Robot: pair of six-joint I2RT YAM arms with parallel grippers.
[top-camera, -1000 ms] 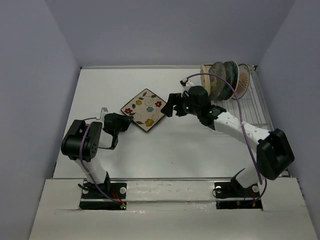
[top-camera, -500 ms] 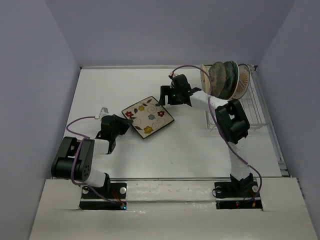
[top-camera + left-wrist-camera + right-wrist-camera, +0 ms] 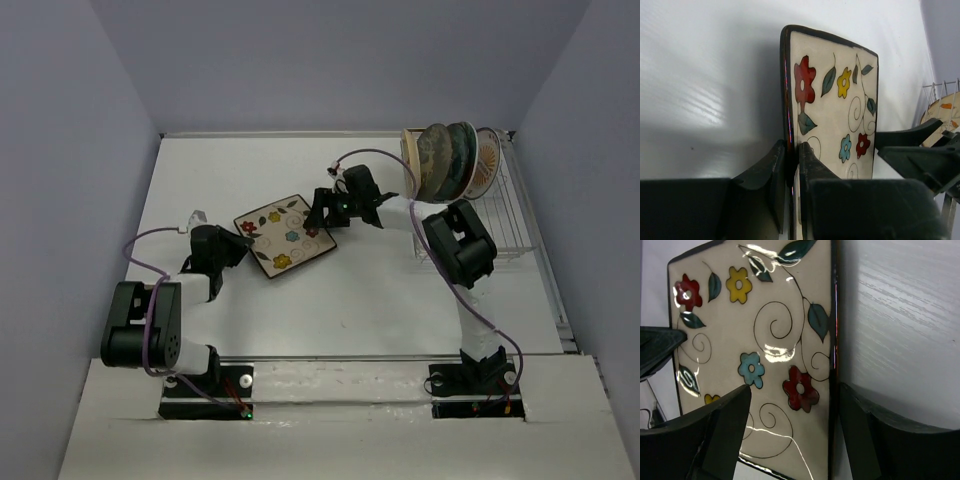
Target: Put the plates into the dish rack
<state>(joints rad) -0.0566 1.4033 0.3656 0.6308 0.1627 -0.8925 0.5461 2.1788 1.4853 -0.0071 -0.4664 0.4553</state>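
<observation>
The left gripper [image 3: 242, 250] is clenching the dark rim of the square floral plate [image 3: 286, 235] on the plate's left side. In the left wrist view its 2 fingers [image 3: 772, 172] are pressing against either face of the rim with no gap showing between them and the plate.

The plate is sitting over the white table [image 3: 350, 300], left of centre and turned at an angle to the table's edges, well apart from the dish rack [image 3: 505, 220]. A shadow is falling on the table beside the gripped edge. Whether the far edge is resting on the surface, I cannot tell.

The right gripper [image 3: 320, 212] is reaching in from the rack side to the plate's opposite, right edge. In the right wrist view its jaws are standing wide apart and straddling that edge. 1 finger [image 3: 725, 432] is hanging over the flowered face and the other [image 3: 867, 437] is sitting off the plate, just beside the rim. It is gripping nothing, and whether the outer finger is touching the rim I cannot tell.

The dish rack is standing at the table's far right corner. It is holding round plates [image 3: 445, 160] on edge in a tight row at its far end, with a cream plate [image 3: 409, 158] at the left end of the row and an orange-sunburst plate [image 3: 488, 160] at the right end
</observation>
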